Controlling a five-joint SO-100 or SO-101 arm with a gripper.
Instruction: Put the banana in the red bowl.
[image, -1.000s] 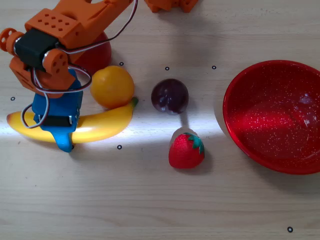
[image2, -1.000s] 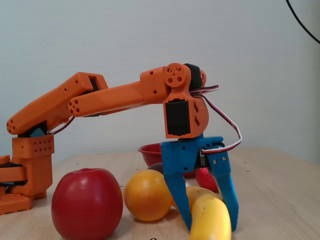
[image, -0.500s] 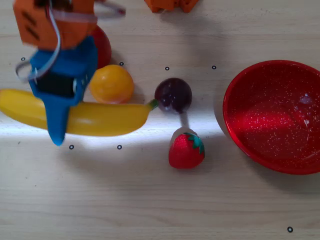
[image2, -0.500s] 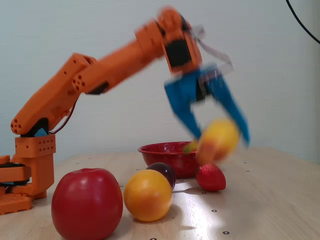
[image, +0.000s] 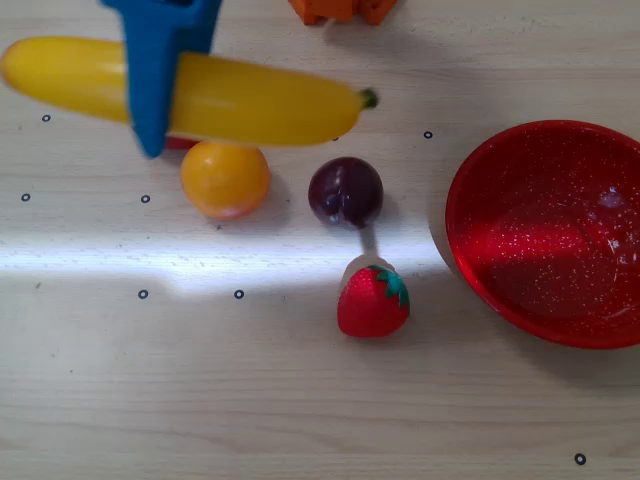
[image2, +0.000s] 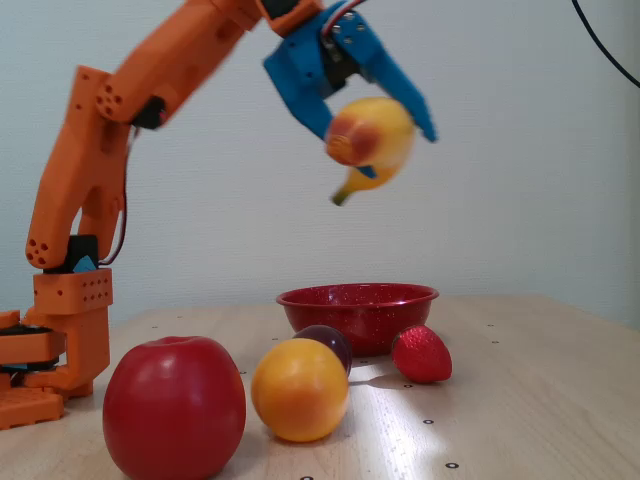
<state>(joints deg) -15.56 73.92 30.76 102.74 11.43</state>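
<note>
The yellow banana (image: 250, 98) (image2: 375, 140) hangs high in the air, held across its middle by my blue gripper (image: 152, 100) (image2: 375, 125), which is shut on it. In the overhead view it lies level at the upper left, green stem tip pointing right. The red bowl (image: 470, 180) (image2: 340, 315) with its glittery inside stands empty at the right of the overhead view, well apart from the banana. In the fixed view the banana floats above the bowl's height.
An orange fruit (image: 224, 179) (image2: 299, 389), a dark plum (image: 345, 191) (image2: 328, 341) and a strawberry (image: 372, 300) (image2: 421, 355) lie between the banana and the bowl. A red apple (image2: 173, 407) stands near the arm's base (image2: 55, 340).
The gripper has lifted the banana off the table, from beside the orange fruit to high in the air, and carried it toward the top of the overhead view.
</note>
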